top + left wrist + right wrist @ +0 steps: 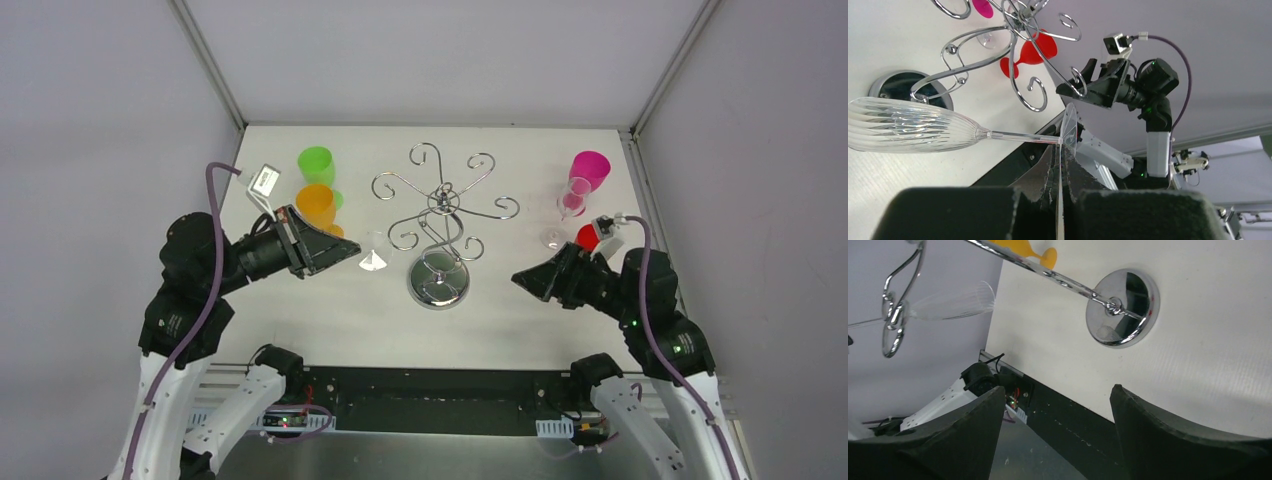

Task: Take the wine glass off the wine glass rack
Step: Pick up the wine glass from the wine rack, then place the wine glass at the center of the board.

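The wine glass [913, 132], clear and ribbed, lies on its side. Its round foot is pinched edge-on between the fingers of the left pincer [1060, 161], which is closed narrow on it. From the fingertips, the stem and bowl reach out sideways over the white counter [330, 310].

Just ahead of the left pincer stands the wine glass rack [440, 205], a chrome stand with scroll-ended arms. One curled arm hangs close by the glass stem, and we cannot tell whether they touch.

The right pincer [1057, 390] is spread wide and holds nothing. It faces the rack's mirrored base from the opposite side.

Beside the left pincer, on its far side, we see an orange goblet [316, 205] and a green goblet [316, 162].
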Controlling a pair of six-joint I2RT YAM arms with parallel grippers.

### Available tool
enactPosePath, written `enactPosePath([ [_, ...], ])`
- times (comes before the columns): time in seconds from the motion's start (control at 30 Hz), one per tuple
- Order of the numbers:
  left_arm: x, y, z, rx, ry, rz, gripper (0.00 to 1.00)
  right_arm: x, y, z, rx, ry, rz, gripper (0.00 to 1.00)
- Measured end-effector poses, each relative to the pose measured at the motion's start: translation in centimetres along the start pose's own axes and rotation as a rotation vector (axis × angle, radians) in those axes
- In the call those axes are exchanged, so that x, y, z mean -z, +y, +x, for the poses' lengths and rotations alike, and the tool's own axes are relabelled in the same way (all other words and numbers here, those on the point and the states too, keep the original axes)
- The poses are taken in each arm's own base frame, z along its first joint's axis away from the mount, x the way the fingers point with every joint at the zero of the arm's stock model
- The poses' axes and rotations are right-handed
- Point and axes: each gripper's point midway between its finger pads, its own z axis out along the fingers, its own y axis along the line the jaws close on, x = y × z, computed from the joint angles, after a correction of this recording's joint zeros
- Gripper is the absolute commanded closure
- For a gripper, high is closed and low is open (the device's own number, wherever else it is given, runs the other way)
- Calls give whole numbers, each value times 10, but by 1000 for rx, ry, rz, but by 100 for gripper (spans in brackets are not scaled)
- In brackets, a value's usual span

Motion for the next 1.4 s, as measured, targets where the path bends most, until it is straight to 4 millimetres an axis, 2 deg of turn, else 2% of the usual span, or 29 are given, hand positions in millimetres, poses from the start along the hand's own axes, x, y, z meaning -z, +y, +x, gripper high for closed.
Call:
enactPosePath([
  [0.3, 20, -11, 27, -108, 76, 86, 100, 17, 35, 12, -80, 64, -145, 24],
  [0.53, 23, 15, 61, -101, 162, 89, 100, 29, 49, 18, -144, 80, -215, 25],
  [0.83, 28, 29, 84, -99, 211, 105, 100, 12, 34, 34, -280, 141, -199, 26],
  [1.03, 23, 48, 95, -73, 232, 77, 100, 3, 30, 41, -344, 164, -210, 28],
  [1.3, 14, 78, 106, -43, 251, 5, 100, -9, 33, 65, -347, 258, -221, 28],
  [1.4, 10, 86, 119, -46, 291, -9, 100, -18, 32, 80, -331, 300, -202, 28],
])
